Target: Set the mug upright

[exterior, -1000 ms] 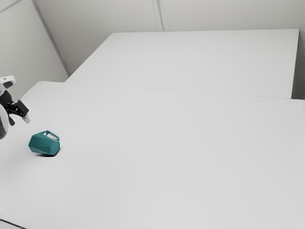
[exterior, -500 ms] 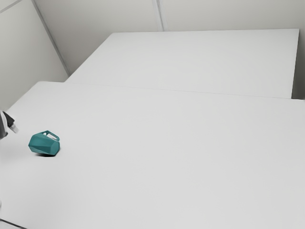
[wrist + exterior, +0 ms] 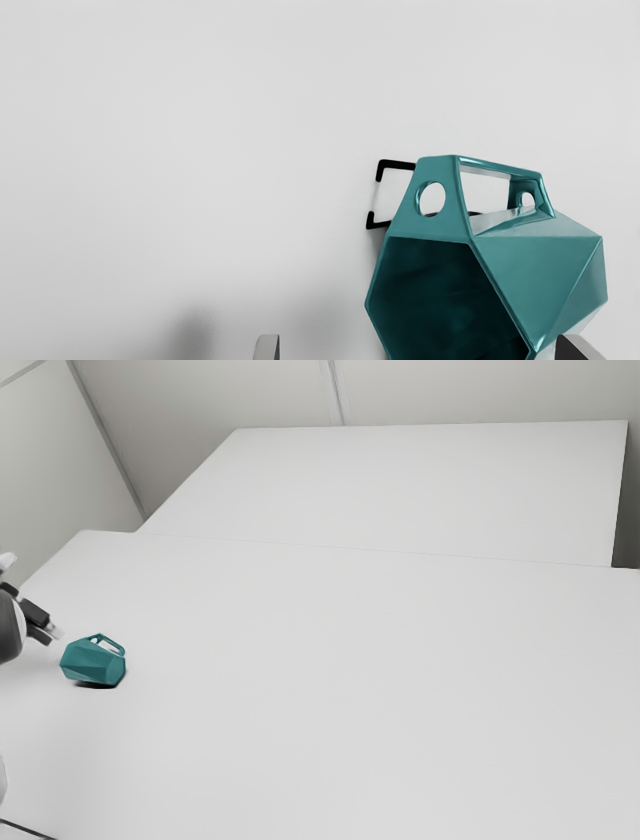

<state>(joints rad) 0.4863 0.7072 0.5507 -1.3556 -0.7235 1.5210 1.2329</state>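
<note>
The teal faceted mug [image 3: 93,662] lies on its side on the white table, its handle up and toward the exterior view's right. Close by, up and to the exterior view's left of it, is my gripper [image 3: 55,637], apart from the mug in that view. In the wrist view the mug [image 3: 537,265] shows its dark open mouth and its handle with a round hole. My gripper [image 3: 416,347] has its fingertips wide apart there, the mug lying ahead of them and nearer one finger. No grip on it is seen.
The white table surface [image 3: 350,680] stretches toward the exterior view's right. A second white surface [image 3: 420,490] stands behind it. Black corner-shaped marks [image 3: 397,164] show beside the mug in the wrist view. A dark cable [image 3: 25,829] runs at the exterior view's lower left.
The gripper first went toward the exterior view's left edge, then came back toward the mug, and is lower than a second ago. The mug has not moved.
</note>
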